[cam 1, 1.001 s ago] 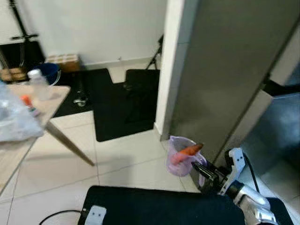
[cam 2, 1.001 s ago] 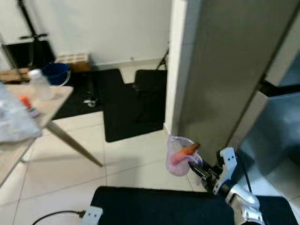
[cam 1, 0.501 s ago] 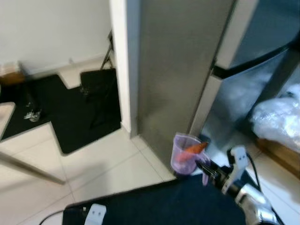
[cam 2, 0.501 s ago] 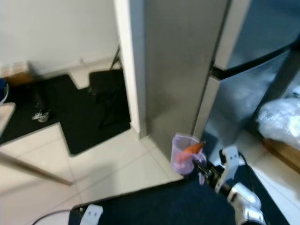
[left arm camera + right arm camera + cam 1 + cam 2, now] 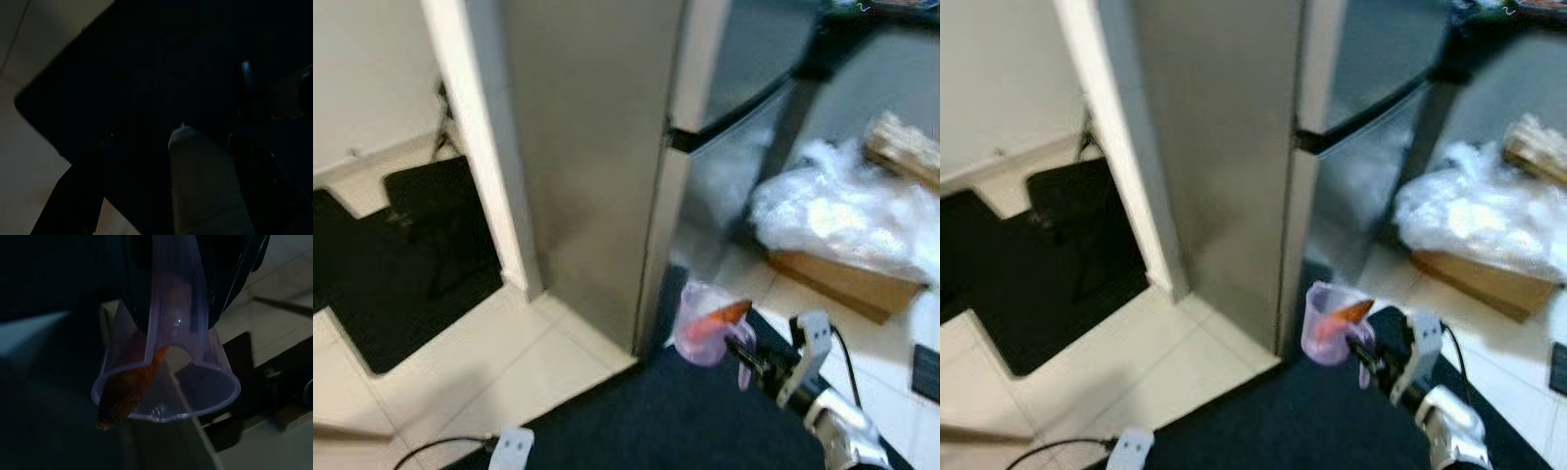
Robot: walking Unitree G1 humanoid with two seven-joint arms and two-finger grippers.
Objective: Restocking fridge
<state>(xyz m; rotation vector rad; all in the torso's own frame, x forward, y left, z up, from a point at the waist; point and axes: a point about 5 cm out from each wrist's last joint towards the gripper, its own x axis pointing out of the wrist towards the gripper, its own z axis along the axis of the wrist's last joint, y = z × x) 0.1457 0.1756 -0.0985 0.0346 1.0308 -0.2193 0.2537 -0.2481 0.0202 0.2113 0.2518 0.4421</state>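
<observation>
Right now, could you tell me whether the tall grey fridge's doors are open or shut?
Shut: both doors of the tall grey fridge lie flush, and only the dark seam between them shows.

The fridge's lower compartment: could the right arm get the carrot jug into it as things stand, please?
Probably not yet: the fridge doors look shut, and the right gripper is shut on the purple jug with the carrot, beside its corner.

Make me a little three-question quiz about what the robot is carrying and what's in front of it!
1. True or false: the right end effector holds a purple jug.
2. What pokes out of the jug? A) a spoon B) a carrot C) a straw
3. Fill in: the fridge door is ____.

Key: 1 true. 2 B. 3 shut.
</observation>
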